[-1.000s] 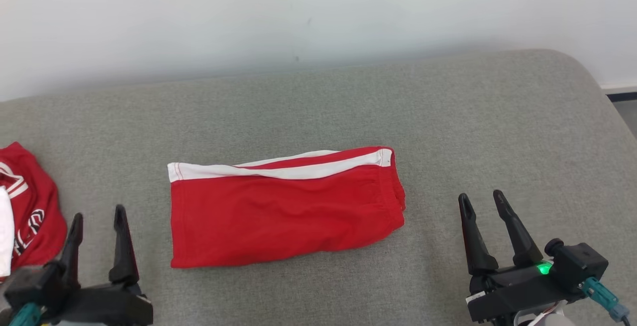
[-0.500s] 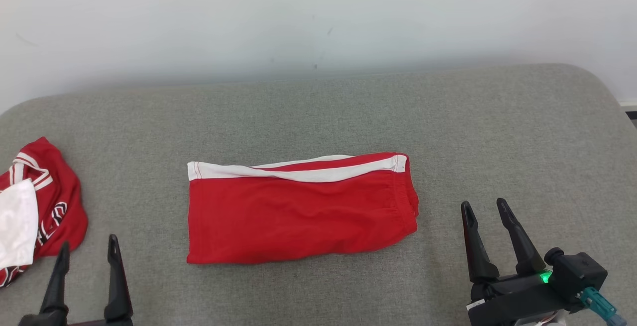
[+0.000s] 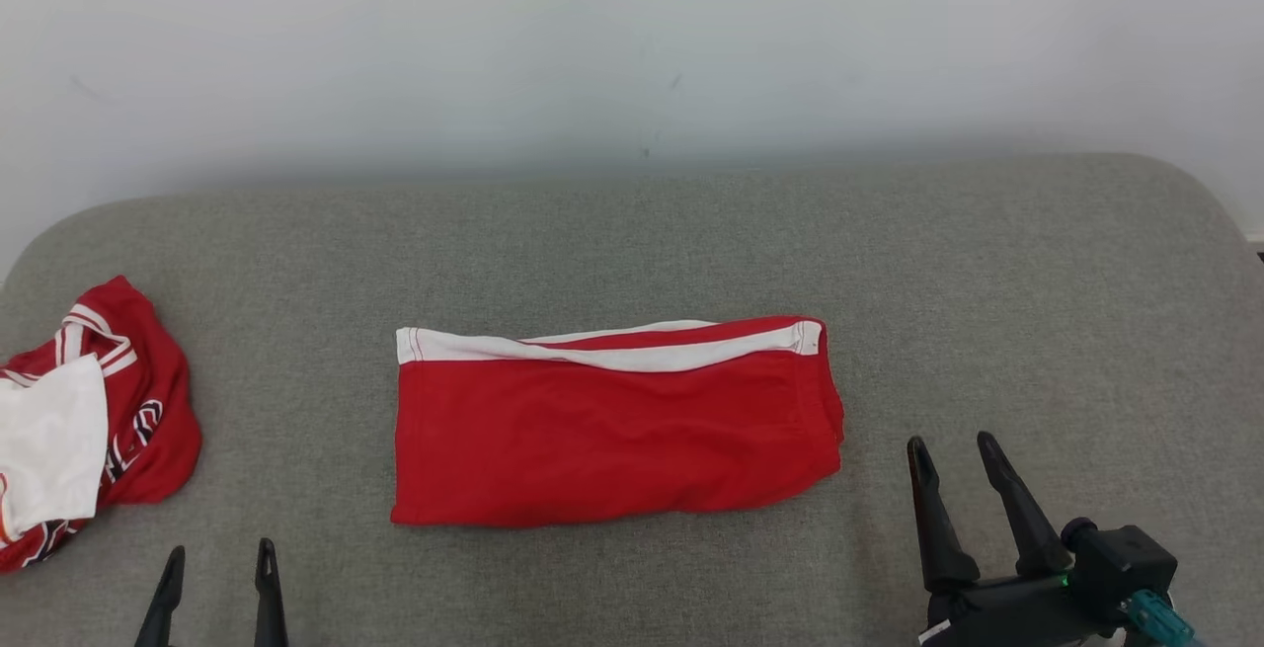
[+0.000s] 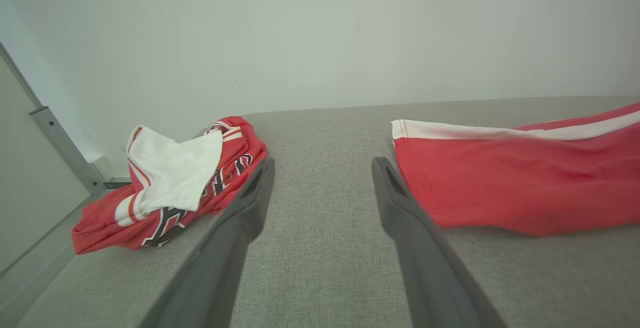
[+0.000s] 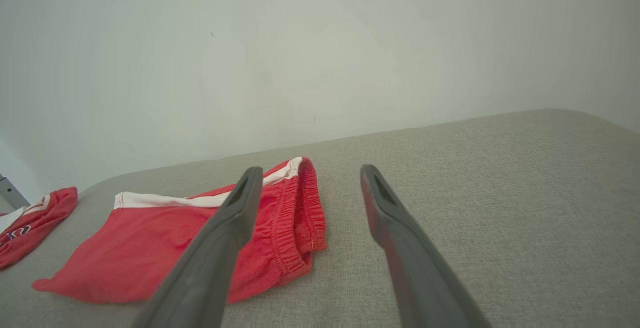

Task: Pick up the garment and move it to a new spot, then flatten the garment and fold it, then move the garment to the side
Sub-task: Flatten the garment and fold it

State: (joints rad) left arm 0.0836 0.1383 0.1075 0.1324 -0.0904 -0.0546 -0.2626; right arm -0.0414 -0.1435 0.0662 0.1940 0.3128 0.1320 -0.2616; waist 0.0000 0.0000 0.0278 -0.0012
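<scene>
The garment (image 3: 612, 425) is a pair of red shorts with white stripes, folded flat in the middle of the grey cushion (image 3: 632, 232). It also lies at the right of the left wrist view (image 4: 520, 178) and at the lower left of the right wrist view (image 5: 165, 238). My left gripper (image 3: 219, 555) is open at the bottom left, apart from the garment, nothing between its fingers (image 4: 250, 203). My right gripper (image 3: 953, 444) stands open at the lower right, just off the elastic waistband end (image 5: 300, 223), empty.
A crumpled red and white jersey (image 3: 79, 420) lies at the cushion's left edge, seen also in the left wrist view (image 4: 170, 178). A white wall (image 3: 632, 44) runs behind the cushion. A grey metal frame (image 4: 60, 142) stands at far left.
The head camera has tilted up and swung, so the whole picture shifted down and right. Both grippers sit lower in view, the left one drawn back most. The garment lies unchanged.
</scene>
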